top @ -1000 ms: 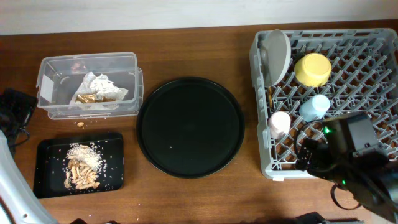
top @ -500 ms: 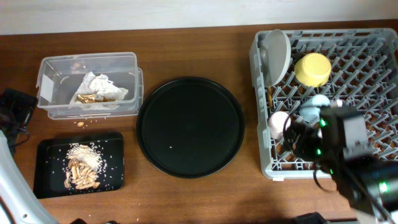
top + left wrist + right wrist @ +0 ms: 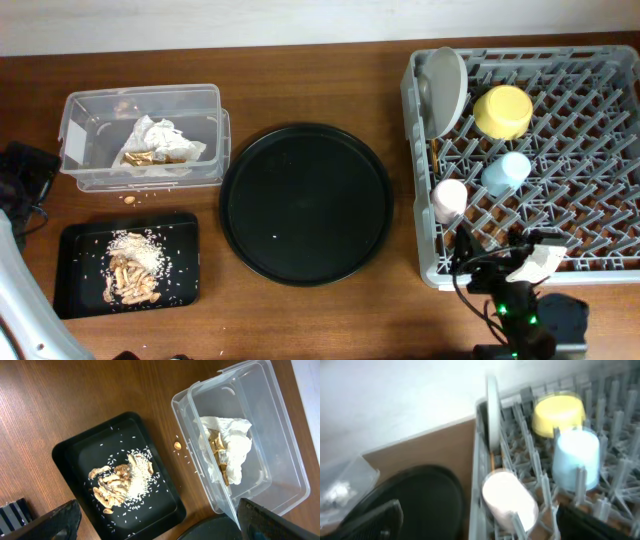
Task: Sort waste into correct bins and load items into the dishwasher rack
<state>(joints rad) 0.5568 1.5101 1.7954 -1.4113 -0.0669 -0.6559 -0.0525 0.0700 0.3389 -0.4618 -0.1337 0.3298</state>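
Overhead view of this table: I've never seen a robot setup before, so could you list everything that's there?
table: one, brown wood, under everything
dishwasher rack: one, grey, right side
plate: one, grey-blue, on edge in rack's far-left corner
bowl: one, yellow, in rack beside plate
blue cup: one, light blue, in rack
pink cup: one, pink, in rack, left of blue cup
round tray: one, black, middle
tub: one, clear, far left
napkin: one, white with gold-brown bits, inside tub
rectangular tray: one, black, near left
food scraps: one pile, white rice and brown pieces, in rectangular tray
left gripper: one, dark, open
right gripper: one, dark, open
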